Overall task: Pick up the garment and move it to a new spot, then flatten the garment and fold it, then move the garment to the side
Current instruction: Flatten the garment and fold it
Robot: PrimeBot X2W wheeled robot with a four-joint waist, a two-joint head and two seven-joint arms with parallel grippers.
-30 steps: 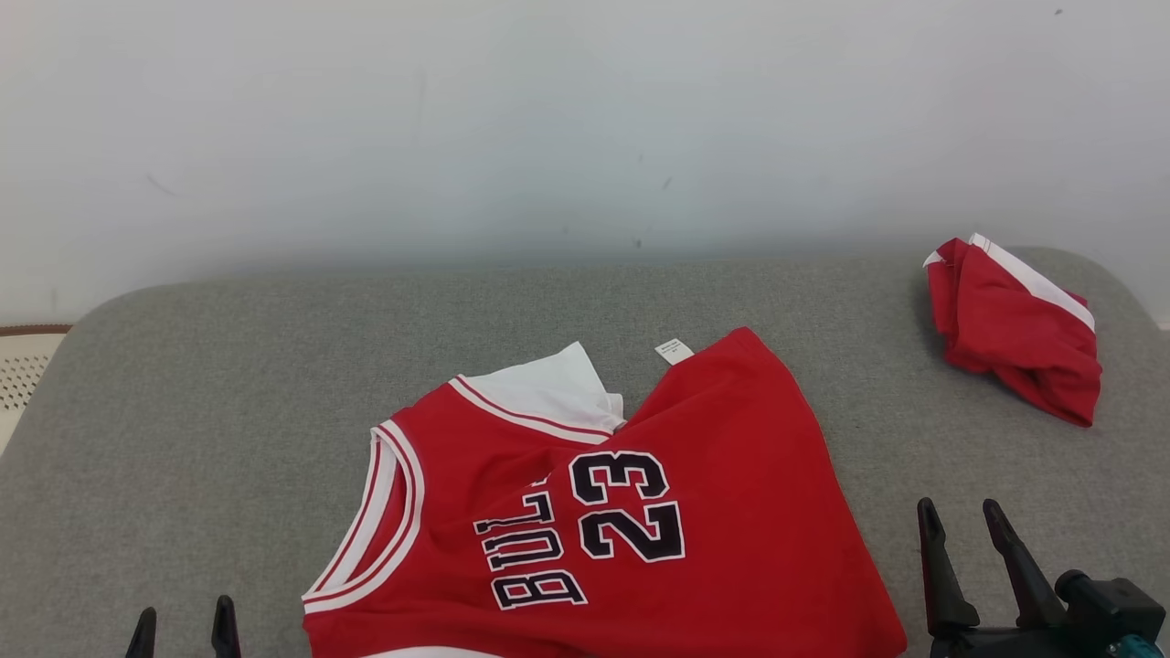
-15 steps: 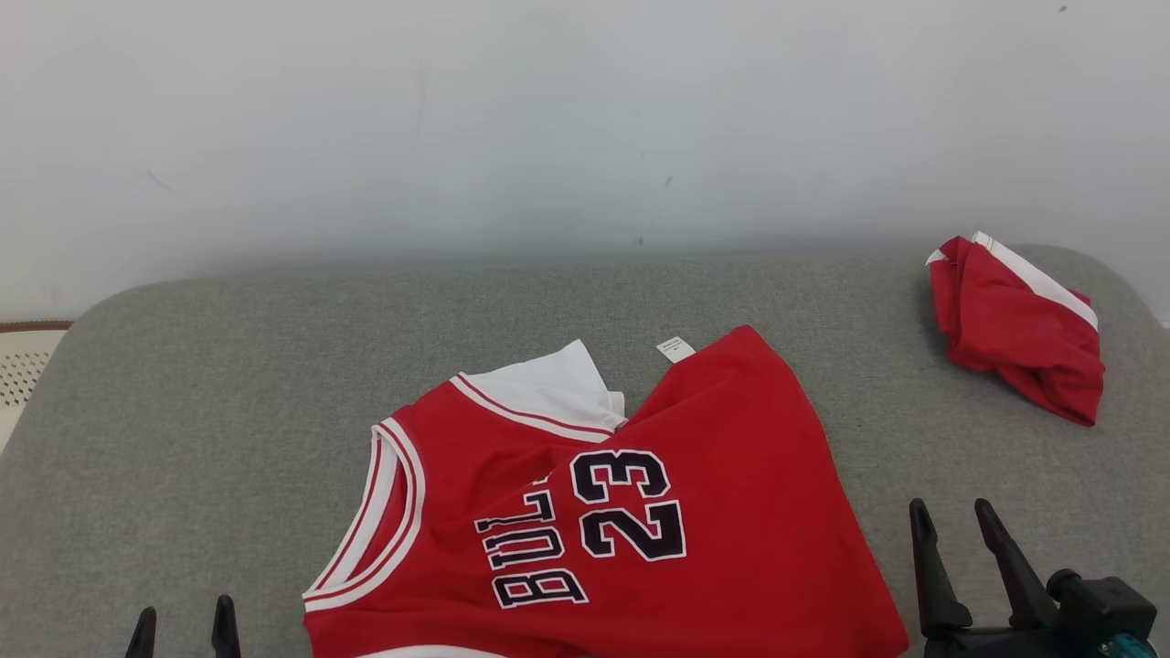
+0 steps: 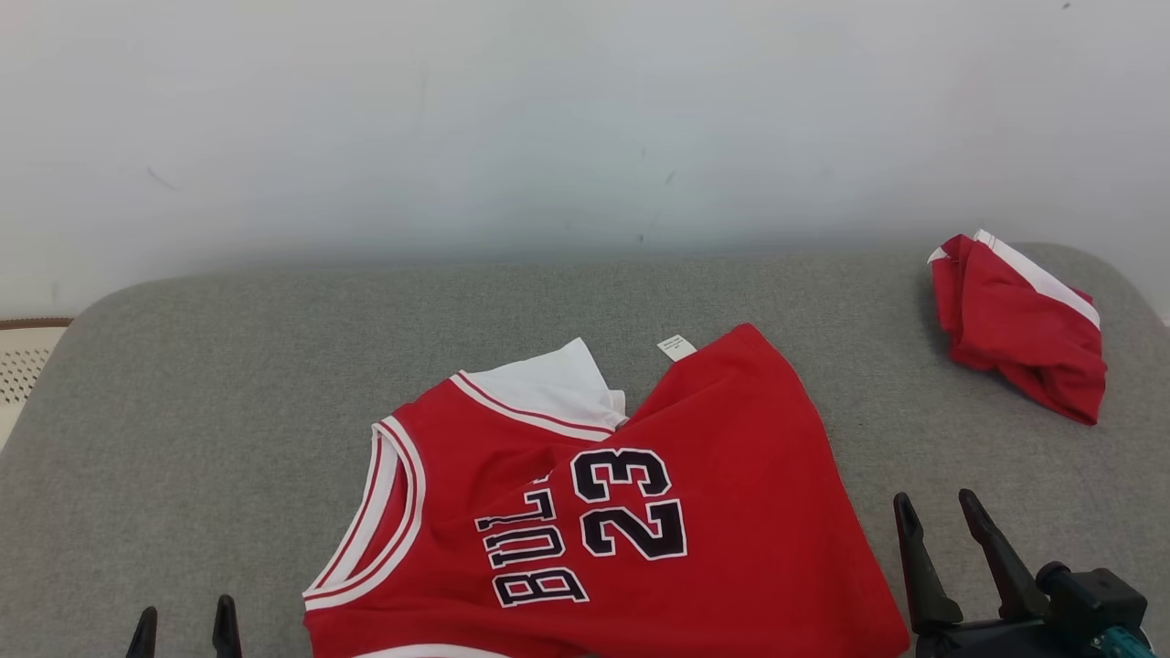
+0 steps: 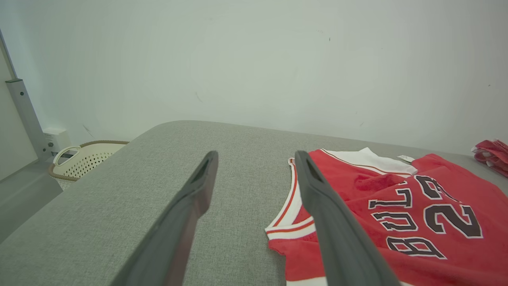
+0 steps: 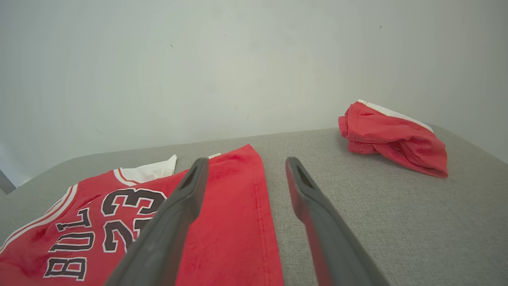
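Jersey (image 3: 640,512) lying rumpled near surface's (image 3: 228,384) front edge; your left gripper (image 3: 183,629), right gripper (image 3: 935,503) flanking it, fingers (image 4: 337,230) apart, empty; flattening, folding, side-move pending.

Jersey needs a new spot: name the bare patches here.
Widest: grey padded surface left of the red number 23 jersey. Also the strip behind it by the wall, and the gap toward the crumpled red-and-white garment. Crowded: front centre, far right.

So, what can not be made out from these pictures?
Jersey, near part: cut off by the bottom edge, head view.
Label text: too small, head view.
Left tool body: cut off by the bottom edge, head view.
Basket contents: hidden by its wall and the table, left wrist view.
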